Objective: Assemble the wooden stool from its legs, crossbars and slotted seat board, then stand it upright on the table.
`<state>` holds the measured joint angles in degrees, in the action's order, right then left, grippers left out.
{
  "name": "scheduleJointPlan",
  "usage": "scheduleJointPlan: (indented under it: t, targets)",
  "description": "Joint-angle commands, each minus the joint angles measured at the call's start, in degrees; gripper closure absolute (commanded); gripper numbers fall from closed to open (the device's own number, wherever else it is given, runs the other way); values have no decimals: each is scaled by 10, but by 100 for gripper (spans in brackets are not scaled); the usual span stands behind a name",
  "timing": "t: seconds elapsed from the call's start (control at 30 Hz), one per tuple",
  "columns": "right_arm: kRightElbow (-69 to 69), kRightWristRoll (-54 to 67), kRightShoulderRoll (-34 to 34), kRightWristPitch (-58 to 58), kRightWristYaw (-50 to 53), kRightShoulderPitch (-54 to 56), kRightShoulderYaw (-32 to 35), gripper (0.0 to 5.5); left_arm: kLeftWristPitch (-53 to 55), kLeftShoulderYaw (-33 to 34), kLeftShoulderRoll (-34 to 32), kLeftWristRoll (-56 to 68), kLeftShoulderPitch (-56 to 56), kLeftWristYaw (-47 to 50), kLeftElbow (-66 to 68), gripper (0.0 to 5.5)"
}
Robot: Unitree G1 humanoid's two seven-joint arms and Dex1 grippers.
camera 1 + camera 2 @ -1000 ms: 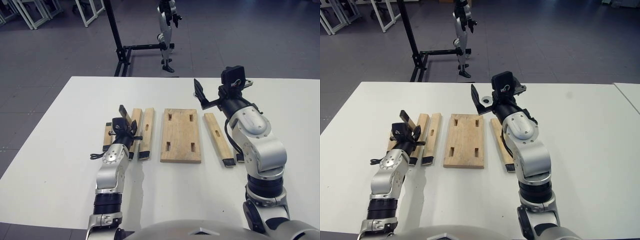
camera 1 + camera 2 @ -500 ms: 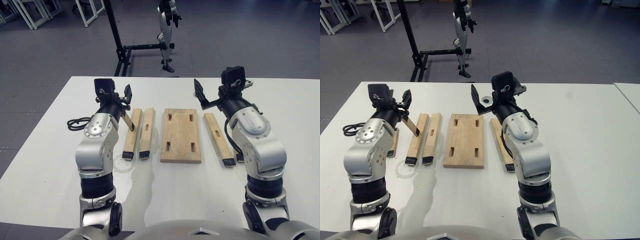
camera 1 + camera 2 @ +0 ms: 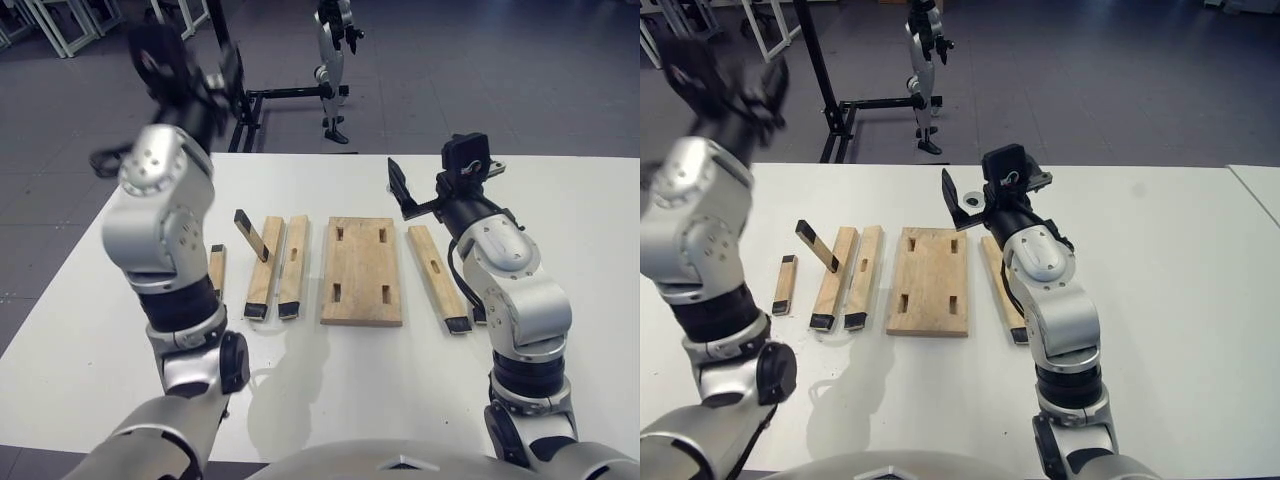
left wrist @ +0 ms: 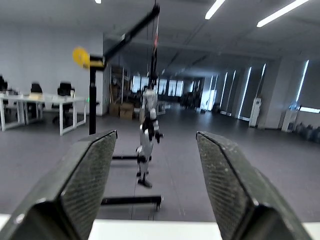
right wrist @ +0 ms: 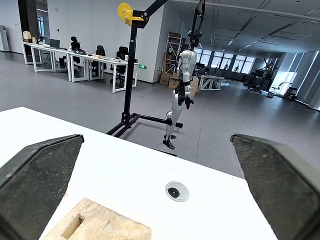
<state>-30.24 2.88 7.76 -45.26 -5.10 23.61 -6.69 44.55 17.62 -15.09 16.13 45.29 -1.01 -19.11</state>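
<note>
Seat board: the slotted seat board lies flat mid-table on the white table, with four slots facing up. Clock directions below are taken from it.
9 o'clock: two long legs lie flat side by side, just beside the board, dark ends toward the robot.
Tilted crossbar: a short dark-tipped crossbar stands plugged into the outer leg's slot, its upper end in the air.
Short bar: a short bar lies flat farther out at 9 o'clock, apart from the legs and partly hidden by the left arm.
3 o'clock: a slotted leg lies flat near the board. The right forearm covers most of another piece beyond it.
Right gripper: the right gripper hangs at 1 o'clock above the table, fingers spread wide with nothing between them.
Left gripper: the left gripper is held high at about 10 o'clock, fingers apart and empty.
12 o'clock, off the table: a black stand with a humanoid robot hanging from it.
Tabletop: a round grommet.
</note>
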Motion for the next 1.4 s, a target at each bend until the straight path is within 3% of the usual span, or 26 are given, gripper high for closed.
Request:
scheduleJointPlan:
  t: [0.03, 0.13, 0.23, 0.4, 0.53, 0.6, 0.67, 0.77, 0.87, 1.0, 1.03, 1.2, 1.4]
  targets:
    - [-5, -3, -2, -7, 2, 2, 2, 1, 3, 6, 23, 23, -107, -31, 70, 256]
    - [3, -3, -8, 0, 6, 7, 6, 1, -80, -15, 42, 2, -257, -77, 203, 256]
    - [1, -3, -16, 0, 12, 4, 10, 1, -133, -6, 40, 8, -264, -83, 232, 256]
    - [-9, -3, -30, -6, 20, -12, 8, 1, -146, 31, 2, 46, -103, -52, 186, 256]
    - [-21, -3, -31, -16, 20, -25, 3, 1, -70, 62, -49, 131, 105, -12, 79, 256]
    - [-27, -4, -27, -20, 17, -29, 4, 1, 7, 74, -66, 171, 123, 13, 26, 256]
    - [-36, -4, -23, -24, 14, -34, 3, 1, 94, 86, -57, 206, 66, 54, -58, 256]
    - [-55, -8, -20, -30, 18, -50, 5, 1, 158, 35, -84, 170, -229, 61, -276, 256]
    - [-57, -10, -25, -27, 22, -66, -4, 1, 98, 11, -90, 133, -500, 2, -388, 221]
    - [-58, -10, -22, -25, 17, -71, -11, 1, -15, -28, -101, 64, -702, -60, -400, 145]
    - [-57, -10, -21, -24, 16, -71, -12, 1, -34, -41, -105, 46, -737, -70, -388, 125]
    - [-54, -5, -20, -27, 9, -64, -19, 1, -71, -135, -118, -48, -840, -80, -268, 125]
    - [-51, -4, -23, -33, 6, -50, -19, 1, -53, -180, -79, -64, -752, -70, -150, 125]
